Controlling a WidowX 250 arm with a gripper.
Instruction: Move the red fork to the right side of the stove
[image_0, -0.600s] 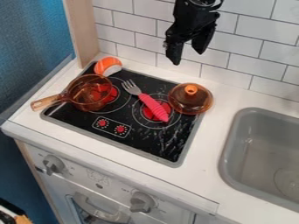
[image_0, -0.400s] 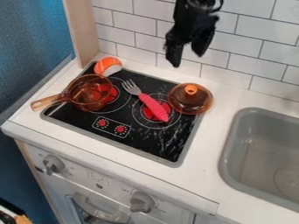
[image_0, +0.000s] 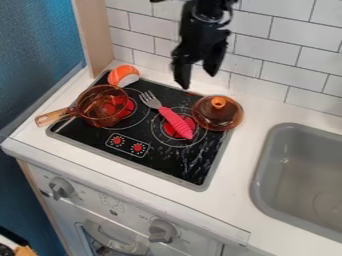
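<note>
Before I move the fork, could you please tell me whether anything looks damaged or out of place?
Pale streaks mar the black stovetop near its right side, possibly scratches or glare. The amber lid sits off the pan, overlapping the stovetop's right edge.

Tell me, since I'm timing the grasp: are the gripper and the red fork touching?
Apart. The camera view plainly shows black stove surface between the red fork and the open gripper, toward the back.
</note>
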